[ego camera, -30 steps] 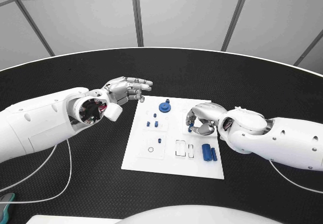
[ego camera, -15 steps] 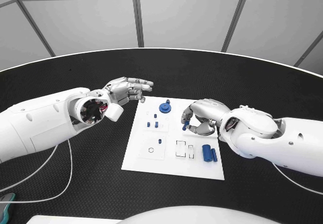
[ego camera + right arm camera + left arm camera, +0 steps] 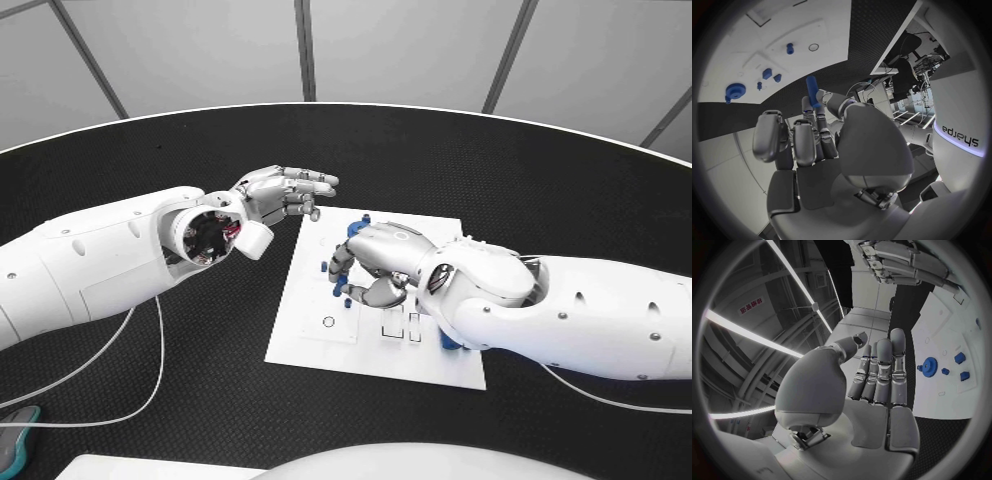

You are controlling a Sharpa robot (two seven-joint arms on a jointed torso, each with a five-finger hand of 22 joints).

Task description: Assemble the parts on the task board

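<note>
Blue peg (image 3: 811,90) pinched upright in right hand (image 3: 378,262), over task board (image 3: 433,365) middle | round hole (image 3: 329,321) just beside, nearer this hand | left hand (image 3: 281,192) released, off board's far corner.

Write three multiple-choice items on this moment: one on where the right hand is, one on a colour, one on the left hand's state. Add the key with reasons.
1. Where is the right hand?
A. over the board
B. off the table
C. beside the left arm

2. What colour is the peg it pinches?
A. grey
B. blue
C. red

3. How is the left hand?
A. gripping a part
B. pressed flat on the board
C. holding nothing, fingers apart

Key: 1 A, the head view shows it above the white plate. 2 B, the right wrist view shows a blue peg at its fingertips. 3 C, the left wrist view shows a bare palm with fingers extended.
</note>
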